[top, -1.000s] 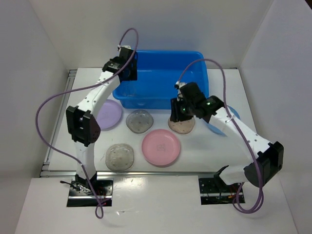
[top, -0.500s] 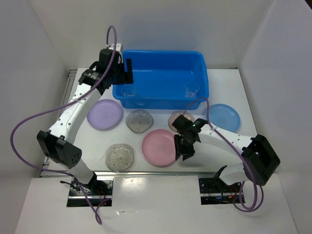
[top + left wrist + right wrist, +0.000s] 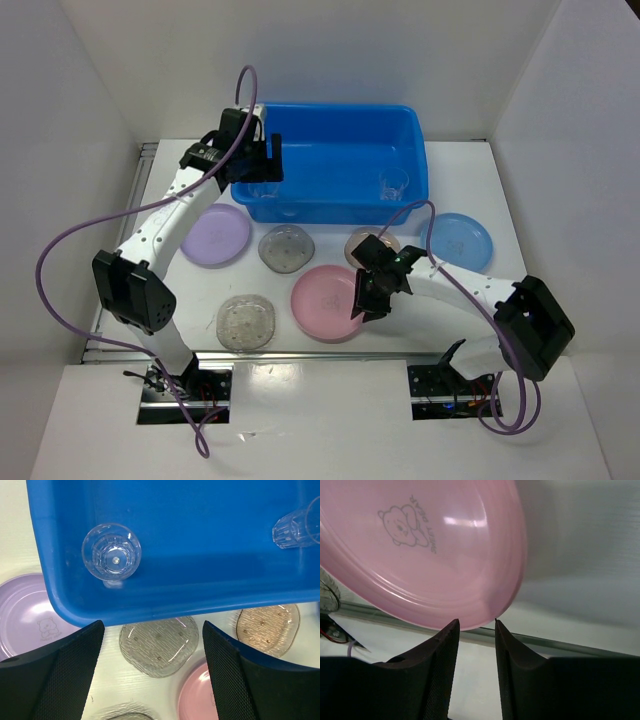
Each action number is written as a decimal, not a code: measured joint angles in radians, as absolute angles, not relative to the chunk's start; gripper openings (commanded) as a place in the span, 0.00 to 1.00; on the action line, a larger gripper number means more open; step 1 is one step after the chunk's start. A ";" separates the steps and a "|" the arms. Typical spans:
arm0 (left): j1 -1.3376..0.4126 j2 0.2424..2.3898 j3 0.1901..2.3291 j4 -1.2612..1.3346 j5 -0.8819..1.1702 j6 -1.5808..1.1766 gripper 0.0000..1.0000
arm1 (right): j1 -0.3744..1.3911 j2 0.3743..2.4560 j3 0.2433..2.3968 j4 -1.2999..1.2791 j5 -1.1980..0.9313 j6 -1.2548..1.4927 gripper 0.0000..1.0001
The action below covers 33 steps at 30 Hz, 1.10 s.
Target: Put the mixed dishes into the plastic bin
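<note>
Two slender white arms (image 3: 165, 215) carry blocky black joint housings (image 3: 135, 295), and each trails a looping purple cable (image 3: 40, 272). Black bases on metal plates (image 3: 215, 387) occupy the overhead view's bottom edge. The matte black fingers (image 3: 55, 680) show fine cross-hatching.

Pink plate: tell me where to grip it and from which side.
Take the pink plate by its thin rim, coming from its right side, where the right gripper is lined up at the edge. It lies flat and wide, so only the rim fits between the jaws.
</note>
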State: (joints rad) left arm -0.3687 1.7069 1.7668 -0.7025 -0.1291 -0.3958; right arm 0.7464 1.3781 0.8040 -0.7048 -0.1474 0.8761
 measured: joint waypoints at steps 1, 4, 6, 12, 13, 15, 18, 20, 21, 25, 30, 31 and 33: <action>-0.369 1.707 1.767 -0.702 -0.126 -0.396 0.87 | 0.746 1.378 0.804 -0.706 -0.141 0.888 0.40; -0.369 1.707 1.767 -0.702 -0.124 -0.396 0.87 | 0.746 1.376 0.804 -0.708 -0.114 0.929 0.38; -0.369 1.707 1.768 -0.702 -0.121 -0.396 0.87 | 0.746 1.368 0.803 -0.713 -0.099 0.959 0.38; -0.369 1.713 1.773 -0.702 -0.099 -0.396 0.87 | 0.753 1.356 0.802 -0.739 -0.056 1.029 0.38; -0.369 1.715 1.773 -0.702 -0.097 -0.396 0.87 | 0.757 1.357 0.801 -0.744 -0.049 1.038 0.38; -0.369 1.715 1.773 -0.702 -0.095 -0.396 0.87 | 0.768 1.363 0.800 -0.750 -0.038 1.055 0.38; -0.369 1.716 1.773 -0.702 -0.091 -0.396 0.87 | 0.807 1.402 0.800 -0.753 -0.025 1.081 0.37; -0.369 1.715 1.773 -0.702 -0.090 -0.396 0.87 | 0.836 1.444 0.800 -0.752 -0.019 1.093 0.35; -0.369 1.716 1.773 -0.702 -0.090 -0.396 0.87 | 0.849 1.468 0.800 -0.749 -0.017 1.103 0.34; -0.369 1.716 1.773 -0.702 -0.088 -0.396 0.87 | 0.861 1.517 0.796 -0.724 -0.014 1.125 0.16; -0.369 1.716 1.773 -0.702 -0.085 -0.396 0.87 | 0.867 1.487 0.791 -0.707 -0.030 1.156 0.01; -0.369 1.715 1.773 -0.702 -0.083 -0.396 0.87 | 0.867 1.472 0.791 -0.707 -0.029 1.165 0.01; -0.369 1.716 1.773 -0.702 -0.080 -0.396 0.87 | 0.868 1.427 0.778 -0.702 -0.002 1.187 0.01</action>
State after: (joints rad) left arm -0.3687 1.7157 1.7733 -0.7021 -0.0799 -0.3962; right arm 0.8680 1.4265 0.7784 -0.7021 -0.0017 1.1866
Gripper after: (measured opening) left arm 0.865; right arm 0.032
